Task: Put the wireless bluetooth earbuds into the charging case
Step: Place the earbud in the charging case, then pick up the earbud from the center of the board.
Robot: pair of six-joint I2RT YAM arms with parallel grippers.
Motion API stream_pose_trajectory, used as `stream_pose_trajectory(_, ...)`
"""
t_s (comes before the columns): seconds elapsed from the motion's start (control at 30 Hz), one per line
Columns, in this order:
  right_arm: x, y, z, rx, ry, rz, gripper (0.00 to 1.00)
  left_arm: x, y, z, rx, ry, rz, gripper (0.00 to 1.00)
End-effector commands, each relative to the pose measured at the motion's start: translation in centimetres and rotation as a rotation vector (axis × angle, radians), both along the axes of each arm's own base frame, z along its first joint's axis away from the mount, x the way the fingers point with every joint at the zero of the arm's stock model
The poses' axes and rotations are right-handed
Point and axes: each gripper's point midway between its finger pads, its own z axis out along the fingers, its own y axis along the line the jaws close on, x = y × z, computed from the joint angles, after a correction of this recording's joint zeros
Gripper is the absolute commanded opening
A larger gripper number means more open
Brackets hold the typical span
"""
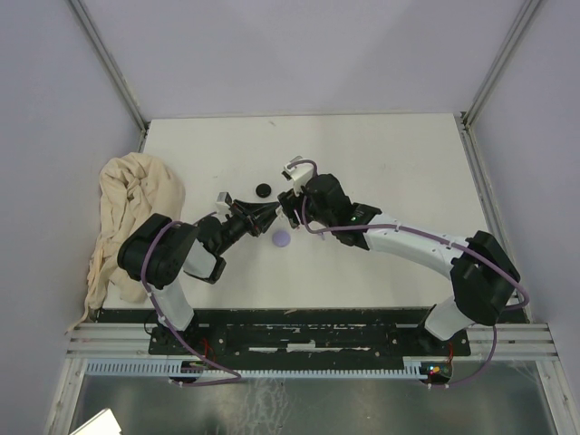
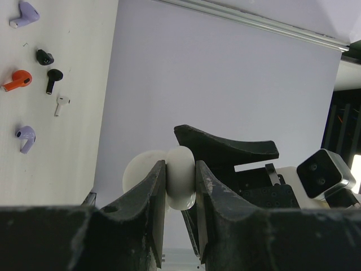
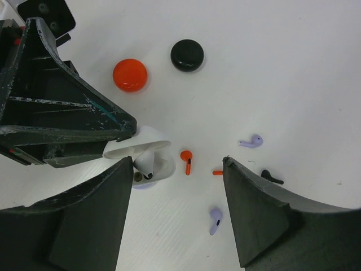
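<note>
Walls: pale grey panels on three sides, met by a metal frame rail at each far corner.
Table: white and matt. The top view shows its full outline; the wrist views show only patches.
Cloth: cream and crumpled, along the left edge of the table and drooping over its near left corner. It shows in the top view alone.
Left arm: reaches right and far toward the middle of the table.
Right arm: reaches left and meets the other arm there.
Right pincer: fingers wide apart with nothing between them, over bare table just beside the case.
Left pincer: clamped on the charging case, one finger on each flat side.
Case detail: white and rounded, with its lid swung open. The right wrist view looks into the opening, where a pale stemmed shape shows, but I cannot tell whether it is seated. The top view hides the case under the two wrists.
Black disc: on the table, on the far side of the pincers.
Lilac disc: on the table, on the near side of the pincers.
Red disc: beside the black disc. It shows only in the right wrist view.
Earbuds: lying loose on the table, apart from one another and outside the case.
- The left wrist view shows six: two lilac, two black, one red and one white.
- The right wrist view shows two lilac, a black one, a red one and a red stub at its finger's edge.
- The right pincer hides most of them in the top view, but a lilac one shows beside it.
</note>
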Motion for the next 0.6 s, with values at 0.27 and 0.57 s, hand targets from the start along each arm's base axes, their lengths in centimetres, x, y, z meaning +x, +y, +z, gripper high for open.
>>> stream_pose_trajectory(0.27, 1.5, 0.9, 2.9, 0.049, -0.041, -0.053, 0.73, -0.9, 0.0, 4.6, -0.048, -0.240, -0.009, 0.03)
stream_pose_trajectory(0.57, 2.1, -3.1, 6.2, 0.093, -0.136, -0.218, 0.74, -0.2, 0.4, 4.3, -0.047, -0.231, 0.027, 0.03)
